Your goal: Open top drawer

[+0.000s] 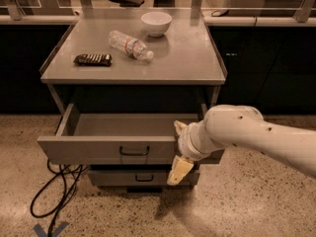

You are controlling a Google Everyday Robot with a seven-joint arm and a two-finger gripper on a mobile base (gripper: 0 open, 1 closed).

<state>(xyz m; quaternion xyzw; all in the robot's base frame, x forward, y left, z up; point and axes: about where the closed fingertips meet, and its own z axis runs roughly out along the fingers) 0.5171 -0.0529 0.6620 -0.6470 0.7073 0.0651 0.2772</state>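
Note:
The top drawer (94, 149) is pulled out from the grey cabinet, and its shallow grey tray (128, 125) shows empty. Its small black loop handle (134, 152) sits at the centre of the front. My gripper (179, 148) is at the right end of the drawer front, to the right of the handle and not on it. Its two pale fingers are spread apart: the upper fingertip (179, 127) is at the drawer's top edge, the lower one (178, 170) hangs below the front. It holds nothing.
A smaller drawer front (143, 177) sits shut below. On the cabinet top (187, 58) are a white bowl (156, 22), a lying plastic bottle (130, 45) and a dark snack bar (93, 59). Black cables (54, 196) lie on the floor at left.

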